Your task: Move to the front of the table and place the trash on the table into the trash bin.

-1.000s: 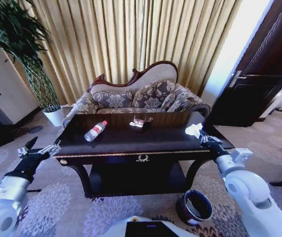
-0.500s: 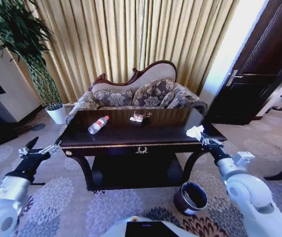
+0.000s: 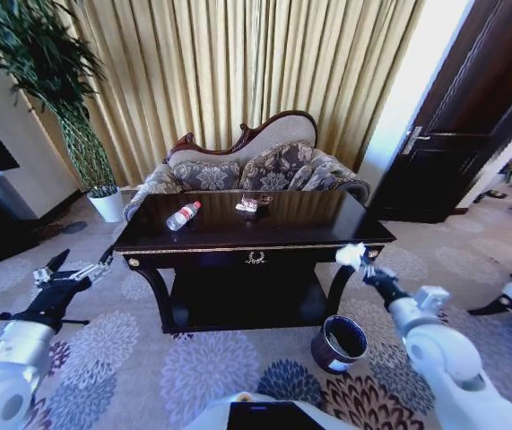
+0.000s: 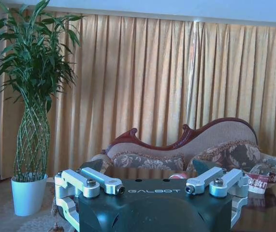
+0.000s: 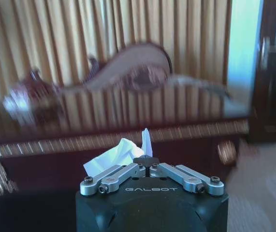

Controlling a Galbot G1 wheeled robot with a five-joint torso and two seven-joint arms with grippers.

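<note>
The dark glossy table (image 3: 309, 235) stands ahead of me in the head view. On it lie a clear bottle (image 3: 182, 216) with a red cap and a reddish-white wrapper (image 3: 251, 206). My right gripper (image 3: 363, 268) is shut on crumpled white paper (image 3: 352, 254), held in the air just off the table's front right corner. The wrist view shows the same paper (image 5: 121, 154) pinched in the right gripper (image 5: 147, 162). The dark trash bin (image 3: 339, 343) sits on the carpet below, slightly left of that gripper. My left gripper (image 3: 78, 267) hangs open to the table's left, also open (image 4: 152, 186) in its wrist view.
A patterned sofa (image 3: 247, 170) stands behind the table before gold curtains. A tall plant in a white pot (image 3: 105, 204) is at the back left, and a dark door (image 3: 457, 152) on the right. Open flowered carpet (image 3: 202, 376) lies between me and the table.
The camera has backed away, so the table looks smaller and farther. My right gripper, still holding the paper, has come off the tabletop to beyond its front right corner. The left arm is unchanged.
</note>
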